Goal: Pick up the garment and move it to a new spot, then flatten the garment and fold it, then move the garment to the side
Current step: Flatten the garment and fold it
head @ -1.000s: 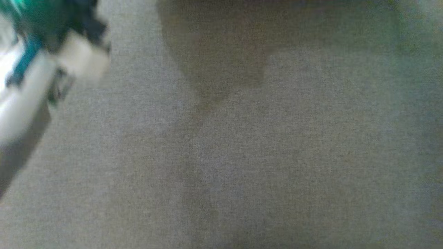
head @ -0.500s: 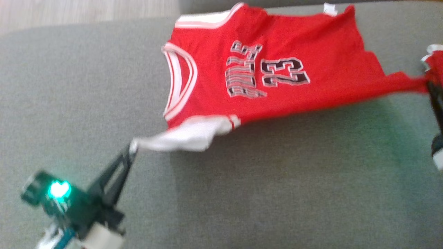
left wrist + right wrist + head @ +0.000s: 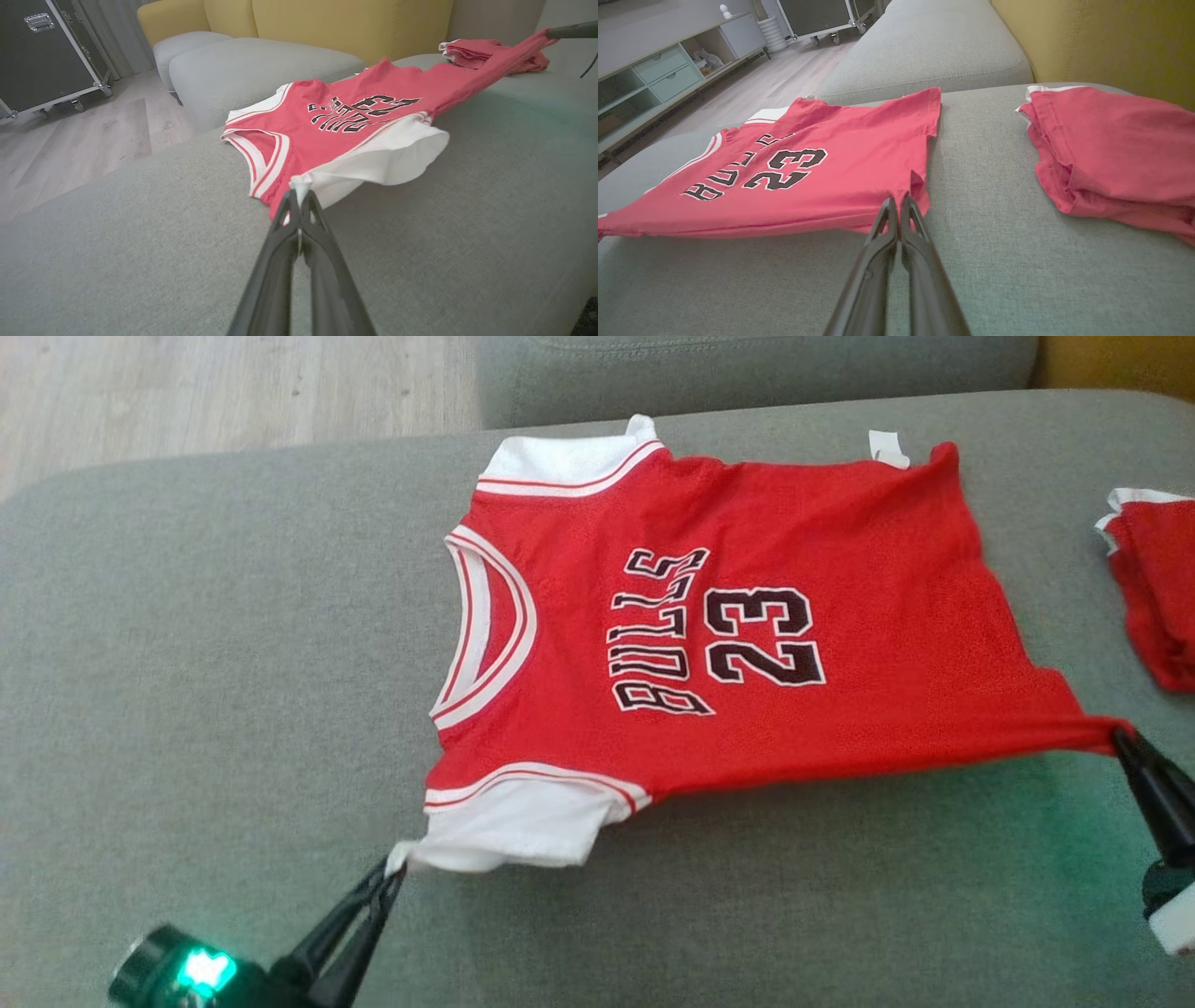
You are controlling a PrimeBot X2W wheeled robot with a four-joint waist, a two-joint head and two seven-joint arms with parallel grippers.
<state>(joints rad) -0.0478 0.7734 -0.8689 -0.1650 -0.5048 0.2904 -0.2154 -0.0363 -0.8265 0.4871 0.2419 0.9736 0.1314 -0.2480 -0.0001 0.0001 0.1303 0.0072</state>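
Note:
The garment [image 3: 803,625] is a red basketball jersey with white sleeves and "BULLS 23" on it, spread front up on the grey sofa cushion [image 3: 187,663]. My left gripper [image 3: 390,877] is shut on the tip of its near white sleeve [image 3: 373,163], lifted slightly off the cushion. My right gripper [image 3: 1120,739] is shut on the near hem corner, pulled into a taut point. The left wrist view shows my left gripper [image 3: 299,198] pinching white cloth. In the right wrist view my right gripper [image 3: 899,203] pinches the red hem of the garment [image 3: 822,154].
A folded red garment [image 3: 1158,588] lies at the cushion's right edge, close to my right gripper. Yellow sofa backs [image 3: 355,23] stand behind. Beyond the cushion's left edge is wooden floor [image 3: 233,392], with a black wheeled case [image 3: 42,51] and a low cabinet [image 3: 658,79] farther off.
The head camera has swung from blurred cushion to the jersey. Between the two later frames the jersey has come lower in the picture and lies flatter, still stretched between both grippers.

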